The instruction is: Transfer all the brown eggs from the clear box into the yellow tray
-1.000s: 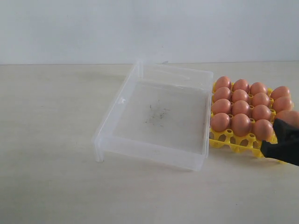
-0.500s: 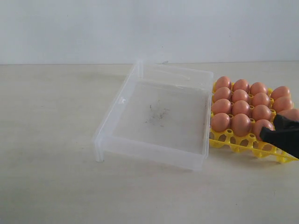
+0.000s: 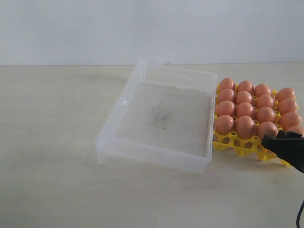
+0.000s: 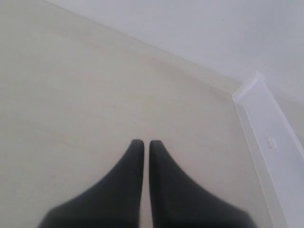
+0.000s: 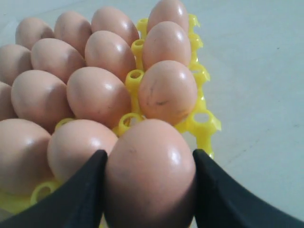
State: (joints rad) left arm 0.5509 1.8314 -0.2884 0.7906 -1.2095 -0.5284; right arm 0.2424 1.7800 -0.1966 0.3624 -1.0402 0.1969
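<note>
The pale surface [image 3: 57, 142] holds 2 big things. The clear box [image 3: 161, 128] lies in the middle, and no egg shows inside it. The yellow tray [image 3: 232, 143] sits just beside the box, on the right arm's side. The brown eggs [image 3: 244, 110] stand in rows in its cups, pointy ends up.

The right hand [image 5: 149, 156] is at the tray's near outer corner. It holds 1 egg [image 5: 145, 137] between its 2 fingers [image 5: 85, 190], 1 finger on each side. This egg stands tall, like its neighbours. Its bottom is hidden, so I cannot tell if it sits in a cup yet. I think the next job is just to let go softly.

The left hand [image 4: 143, 145] is pressed shut and holds nothing. It hangs over bare surface on the far side of the box from the tray.
</note>
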